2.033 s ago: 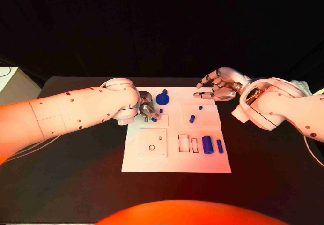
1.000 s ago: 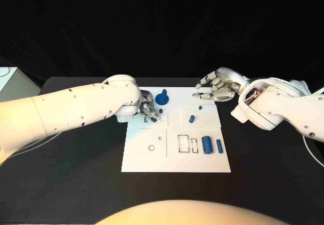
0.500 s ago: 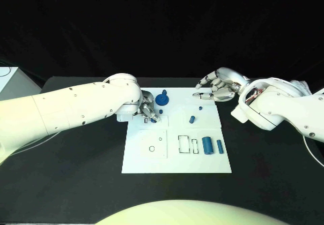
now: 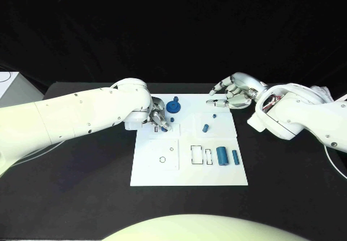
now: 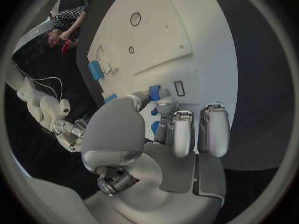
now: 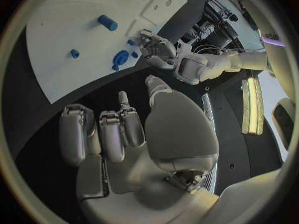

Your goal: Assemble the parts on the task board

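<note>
The white task board (image 4: 189, 173) lies in the middle of the black table. My left hand (image 4: 158, 119) hovers over its far left part and pinches a small blue part (image 5: 154, 92) between thumb and a finger, close to a small rectangular slot (image 5: 179, 87). A blue gear-like part (image 4: 174, 106) stands just beyond that hand. My right hand (image 4: 231, 95) hangs over the board's far right corner, fingers curled in, holding nothing. Small blue pegs (image 4: 206, 127) sit mid-board, and two blue cylinders (image 4: 222, 155) lie to the right.
Empty outlined recesses (image 4: 196, 153) and a round hole (image 4: 162, 158) mark the board's near half. Bare black table surrounds the board. A pale box (image 4: 9, 85) stands off the table's far left corner. In the right wrist view the gear (image 6: 121, 57) lies ahead of the fingers.
The left hand has shifted only slightly over the board's far left, keeping the small blue part. The right hand has stayed where it was.
</note>
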Available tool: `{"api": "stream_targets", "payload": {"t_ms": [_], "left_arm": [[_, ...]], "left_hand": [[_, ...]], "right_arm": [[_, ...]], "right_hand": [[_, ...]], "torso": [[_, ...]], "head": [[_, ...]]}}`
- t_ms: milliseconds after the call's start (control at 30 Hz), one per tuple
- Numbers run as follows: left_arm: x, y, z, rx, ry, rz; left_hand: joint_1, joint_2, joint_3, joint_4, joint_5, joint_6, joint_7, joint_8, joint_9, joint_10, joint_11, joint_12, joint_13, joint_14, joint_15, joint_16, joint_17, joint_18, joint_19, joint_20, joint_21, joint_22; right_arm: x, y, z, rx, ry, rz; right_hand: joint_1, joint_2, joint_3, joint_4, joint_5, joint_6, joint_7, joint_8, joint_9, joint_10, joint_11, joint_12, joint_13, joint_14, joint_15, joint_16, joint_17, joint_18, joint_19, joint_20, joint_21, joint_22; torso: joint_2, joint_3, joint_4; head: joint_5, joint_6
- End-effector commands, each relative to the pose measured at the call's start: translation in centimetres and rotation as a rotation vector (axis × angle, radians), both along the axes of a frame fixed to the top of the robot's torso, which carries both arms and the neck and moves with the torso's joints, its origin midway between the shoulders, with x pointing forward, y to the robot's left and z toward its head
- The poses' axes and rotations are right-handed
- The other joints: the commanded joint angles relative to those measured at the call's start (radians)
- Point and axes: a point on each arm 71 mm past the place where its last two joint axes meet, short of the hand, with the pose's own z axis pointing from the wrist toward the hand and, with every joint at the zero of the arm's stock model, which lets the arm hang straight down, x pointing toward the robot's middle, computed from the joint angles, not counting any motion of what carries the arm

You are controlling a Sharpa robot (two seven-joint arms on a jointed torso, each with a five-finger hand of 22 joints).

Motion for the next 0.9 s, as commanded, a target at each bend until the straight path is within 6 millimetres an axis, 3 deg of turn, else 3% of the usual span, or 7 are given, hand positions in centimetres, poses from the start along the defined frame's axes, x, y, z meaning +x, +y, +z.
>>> {"api": "stream_targets", "payload": {"t_ms": [33,200,533,900], "left_arm": [[-0.69,0.1,-1.42,0.04,0.07,-0.018],[-0.65,0.13,-1.44,0.042,0.076,-0.017],[-0.6,0.19,-1.51,0.047,0.085,-0.019],[-0.46,0.3,-1.55,0.051,0.087,-0.015]], "left_hand": [[0.02,0.024,0.137,-0.123,0.005,0.001,-0.005,-0.002,0.001,0.004,-0.001,0.003,0.0,0.102,0.006,0.006,0.263,-0.007,0.003,0.002,0.001,0.063],[-0.004,0.02,0.136,-0.112,0.002,0.003,-0.003,-0.003,0.002,0.001,0.001,0.0,-0.006,0.102,0.008,0.006,0.263,-0.006,-0.001,0.002,-0.002,0.057],[-0.106,-0.03,0.075,-0.055,0.001,0.011,-0.005,-0.009,0.003,-0.007,0.001,-0.005,-0.015,0.102,0.009,0.006,0.263,-0.004,-0.006,0.004,-0.007,0.051],[-0.161,-0.039,0.026,-0.009,0.001,0.016,-0.003,-0.012,0.004,-0.011,0.003,-0.005,-0.018,0.102,0.01,0.006,0.263,-0.003,-0.01,0.005,-0.01,0.047]], "right_arm": [[-0.08,0.13,-0.04,-0.004,0.003,0.014],[-0.08,0.1,-0.03,-0.003,0.002,0.014],[-0.08,0.04,-0.01,-0.003,-0.002,0.012],[-0.08,-0.02,0.02,-0.002,-0.005,0.01]], "right_hand": [[0.0,0.007,-0.007,0.0,0.002,-0.008,0.001,0.004,-0.001,-0.007,-0.002,-0.004,0.126,0.087,-0.007,-0.007,0.202,0.006,0.023,-0.005,-0.006,0.145],[-0.001,0.009,-0.01,0.0,0.003,-0.008,0.001,0.005,-0.002,-0.008,-0.002,-0.005,0.125,0.087,-0.007,-0.007,0.2,0.006,0.022,-0.005,-0.008,0.144],[0.003,0.007,-0.012,-0.002,0.001,-0.009,0.001,0.005,-0.002,-0.008,-0.002,-0.004,0.125,0.087,-0.007,-0.008,0.2,0.006,0.022,-0.006,-0.009,0.144],[0.004,0.006,-0.014,-0.002,-0.001,-0.01,0.001,0.006,-0.002,-0.009,-0.002,-0.006,0.124,0.087,-0.007,-0.008,0.2,0.007,0.021,-0.006,-0.012,0.142]], "torso": [[0.0,0.0002,0.0004],[-0.001,0.0007,0.001],[-0.001,-0.0001,0.0008],[-0.001,-0.0001,0.0002]], "head": [[0.0,-0.001],[-0.001,-0.002],[-0.002,-0.002],[-0.003,-0.001]]}}
